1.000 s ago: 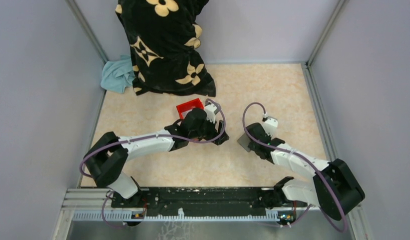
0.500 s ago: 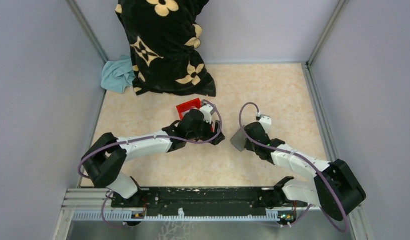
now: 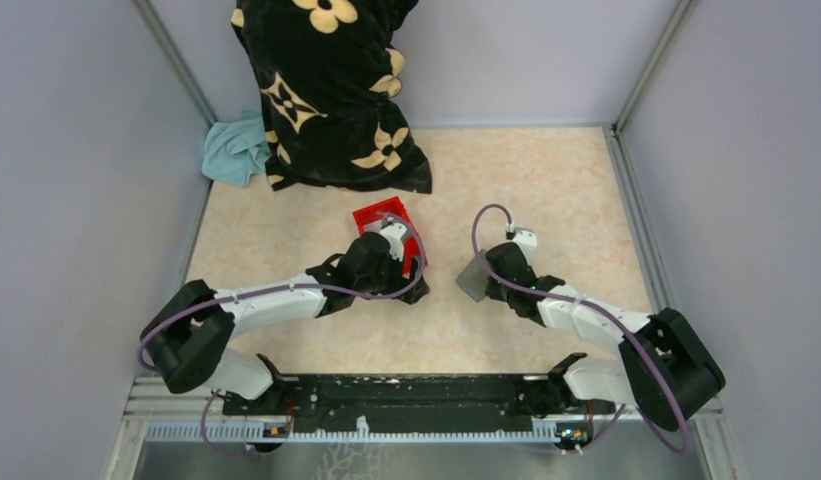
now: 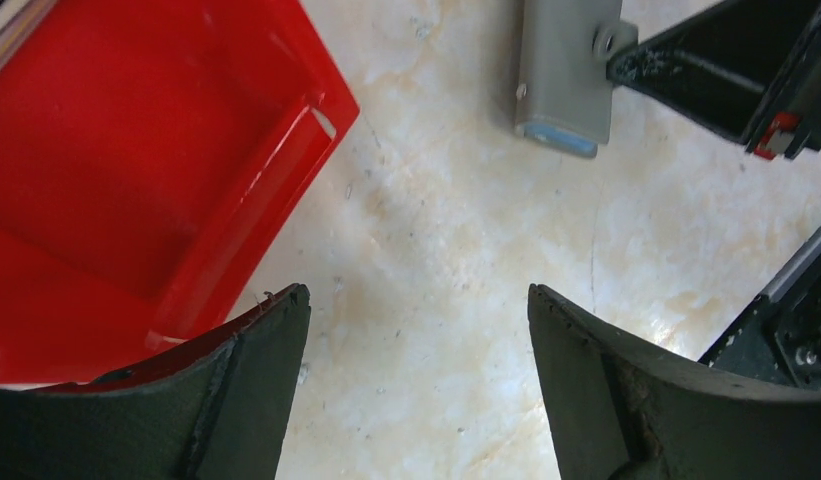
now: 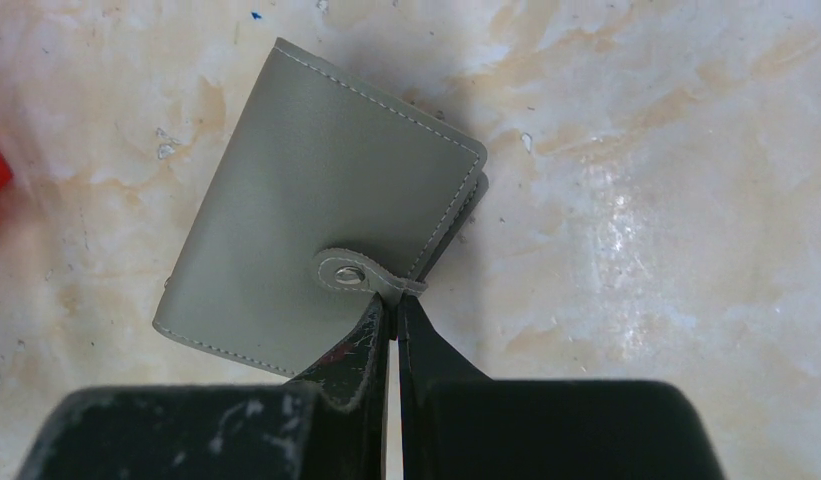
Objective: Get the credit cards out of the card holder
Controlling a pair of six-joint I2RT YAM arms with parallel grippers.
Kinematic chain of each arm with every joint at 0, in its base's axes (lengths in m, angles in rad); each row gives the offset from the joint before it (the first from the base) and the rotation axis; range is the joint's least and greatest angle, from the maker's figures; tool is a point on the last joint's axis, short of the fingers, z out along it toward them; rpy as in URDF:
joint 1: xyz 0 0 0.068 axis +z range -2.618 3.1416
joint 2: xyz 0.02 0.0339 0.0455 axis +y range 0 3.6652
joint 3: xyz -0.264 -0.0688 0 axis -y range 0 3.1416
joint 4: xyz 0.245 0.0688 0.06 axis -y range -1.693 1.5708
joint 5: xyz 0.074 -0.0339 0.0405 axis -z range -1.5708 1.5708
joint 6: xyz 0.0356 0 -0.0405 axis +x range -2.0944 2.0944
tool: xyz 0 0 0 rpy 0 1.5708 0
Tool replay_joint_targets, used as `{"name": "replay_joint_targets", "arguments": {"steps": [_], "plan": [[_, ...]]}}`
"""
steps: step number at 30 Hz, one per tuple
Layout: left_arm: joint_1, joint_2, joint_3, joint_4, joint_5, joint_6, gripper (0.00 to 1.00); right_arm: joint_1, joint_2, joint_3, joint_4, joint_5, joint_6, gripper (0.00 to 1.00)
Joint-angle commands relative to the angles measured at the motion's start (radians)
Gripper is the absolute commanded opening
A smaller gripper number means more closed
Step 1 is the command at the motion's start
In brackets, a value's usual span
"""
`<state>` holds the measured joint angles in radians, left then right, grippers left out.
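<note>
Right claw (image 5: 394,312) clenched on snap tab (image 5: 358,274) of smooth grey stitched card holder (image 5: 306,200) (left claw (image 4: 418,300) released).

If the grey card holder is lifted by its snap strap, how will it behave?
It would probably dangle and swing: the right gripper pinches only the thin strap at one edge of the card holder. It looks smooth, stitched and flexible, so perhaps slightly floppy.

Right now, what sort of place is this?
Probably a robot test booth: plain walls boxing in a table, two arms bolted at its edge, props like a red bin and card holder.
</note>
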<state>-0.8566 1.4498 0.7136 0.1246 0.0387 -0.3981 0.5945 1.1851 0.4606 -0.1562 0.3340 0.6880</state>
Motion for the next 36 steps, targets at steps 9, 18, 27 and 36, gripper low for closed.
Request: {"name": "replay_joint_targets", "arguments": {"steps": [9,18,27,36], "plan": [[0.033,-0.006,-0.014,-0.100,-0.110,0.014,0.87,0.009,0.093,0.064,0.089,-0.044,-0.027,0.00],[0.105,0.010,-0.002,-0.121,-0.107,0.019,0.87,0.009,0.102,0.057,0.091,-0.039,-0.026,0.00],[0.174,-0.006,-0.001,-0.108,-0.091,0.014,0.87,0.010,0.129,0.069,0.098,-0.046,-0.040,0.00],[0.123,-0.174,-0.106,0.043,0.021,0.033,0.84,0.151,0.126,0.142,-0.004,0.068,-0.174,0.00]]}}
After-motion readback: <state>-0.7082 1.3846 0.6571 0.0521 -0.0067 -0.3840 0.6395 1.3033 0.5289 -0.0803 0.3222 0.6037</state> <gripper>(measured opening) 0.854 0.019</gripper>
